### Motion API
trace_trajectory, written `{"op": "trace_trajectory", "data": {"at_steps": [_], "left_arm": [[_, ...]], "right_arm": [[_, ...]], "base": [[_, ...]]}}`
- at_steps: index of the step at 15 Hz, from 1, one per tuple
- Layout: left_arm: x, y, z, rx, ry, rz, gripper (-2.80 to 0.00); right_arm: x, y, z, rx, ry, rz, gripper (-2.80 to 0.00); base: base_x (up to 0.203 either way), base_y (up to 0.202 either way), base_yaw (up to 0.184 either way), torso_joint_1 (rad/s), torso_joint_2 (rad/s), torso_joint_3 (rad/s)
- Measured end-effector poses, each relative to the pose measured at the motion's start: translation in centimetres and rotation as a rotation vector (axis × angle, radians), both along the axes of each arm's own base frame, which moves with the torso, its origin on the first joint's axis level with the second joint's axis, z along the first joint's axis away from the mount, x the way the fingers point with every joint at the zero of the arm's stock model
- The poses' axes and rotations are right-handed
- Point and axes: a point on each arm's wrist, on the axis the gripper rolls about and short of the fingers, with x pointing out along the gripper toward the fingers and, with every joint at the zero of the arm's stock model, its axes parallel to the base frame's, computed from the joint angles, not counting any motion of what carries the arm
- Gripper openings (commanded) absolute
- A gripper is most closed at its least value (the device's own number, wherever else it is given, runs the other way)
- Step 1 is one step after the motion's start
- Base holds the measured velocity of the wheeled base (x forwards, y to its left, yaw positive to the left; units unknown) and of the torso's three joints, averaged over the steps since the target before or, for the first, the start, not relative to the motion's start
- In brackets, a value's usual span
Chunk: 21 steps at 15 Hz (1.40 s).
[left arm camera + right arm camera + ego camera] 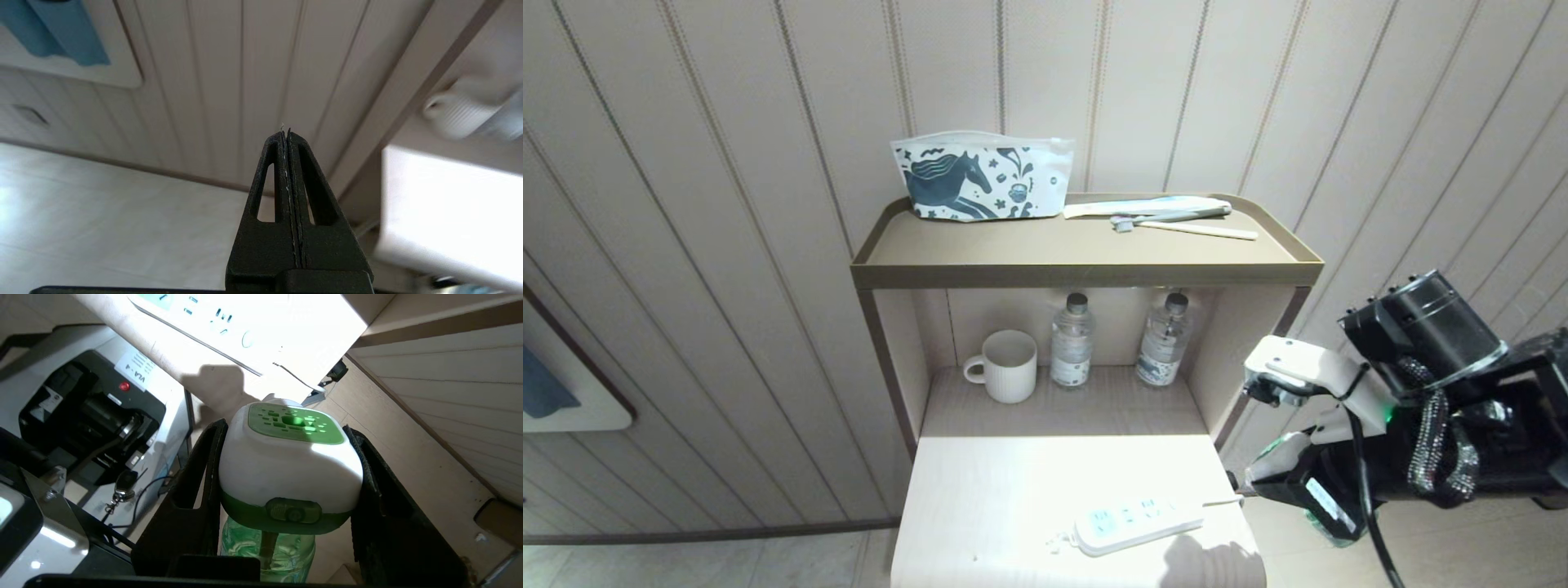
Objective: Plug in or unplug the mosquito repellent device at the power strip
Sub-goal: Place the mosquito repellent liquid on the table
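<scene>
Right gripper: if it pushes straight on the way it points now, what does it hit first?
The right gripper, shut on the mosquito repellent device, points toward the sunlit table edge with the power strip just beyond. Likely the edge first, though depth is unclear.

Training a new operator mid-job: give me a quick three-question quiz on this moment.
1. True or false: the mosquito repellent device is plugged into the power strip.
2. Which gripper holds the device: A left, B right, C neither?
3. Fill in: on the lower shelf, a white ___ stands beside two water bottles.

Key:
1. False; the right gripper holds it off the strip.
2. B; the left gripper is shut and empty.
3. Mug, left of the water bottles.
</scene>
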Motion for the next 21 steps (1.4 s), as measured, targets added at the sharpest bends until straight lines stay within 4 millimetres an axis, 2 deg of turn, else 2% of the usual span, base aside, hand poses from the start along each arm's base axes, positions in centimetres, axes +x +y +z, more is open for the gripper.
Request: {"op": "trace_trajectory", "data": {"at_steps": [2,4,7,10,13,15,19,21], "left_arm": [[0.5,0.0,-2.0,0.109,-0.008,0.015,-2.80],[1.3,0.0,-3.8,0.207,-0.044,0.104,-2.80],[2.1,0.1,-7.1,0.198,-0.053,0.201,-2.80],[2.0,0.0,-8.7,0.171,0.014,0.215,-2.80],[1.6,0.0,-8.8,0.183,0.008,0.306,-2.80],[1.2,-0.2,-9.0,0.184,-0.023,0.204,-2.80],[-0.1,-1.1,-10.6,0.153,-0.022,-0.186,-2.80],[-0.3,-1.2,-10.7,0.118,-0.052,-0.232,-2.80]], "right_arm": [[-0.5,-0.3,0.4,0.017,-0.013,-0.013,-2.80],[-1.0,-0.6,0.5,0.026,-0.021,-0.018,-2.80],[-1.0,-0.6,0.9,0.086,-0.069,-0.055,-2.80],[-0.8,-0.5,1.0,0.169,-0.120,-0.106,-2.80],[-0.9,-0.6,1.0,0.177,-0.131,-0.111,-2.80],[-0.9,-0.6,1.4,0.208,-0.168,-0.115,-2.80],[-0.9,-0.5,2.4,0.283,-0.332,-0.128,-2.80],[-1.0,-0.6,3.3,0.313,-0.437,-0.116,-2.80]], "base": [[0.000,0.000,0.000,0.000,0.00,0.000],[0.000,0.000,0.000,0.000,0.00,0.000],[0.000,0.000,0.000,0.000,0.00,0.000],[0.000,0.000,0.000,0.000,0.00,0.000],[0.000,0.000,0.000,0.000,0.00,0.000],[0.000,0.000,0.000,0.000,0.00,0.000],[0.000,0.000,0.000,0.000,0.00,0.000],[0.000,0.000,0.000,0.000,0.00,0.000]]}}
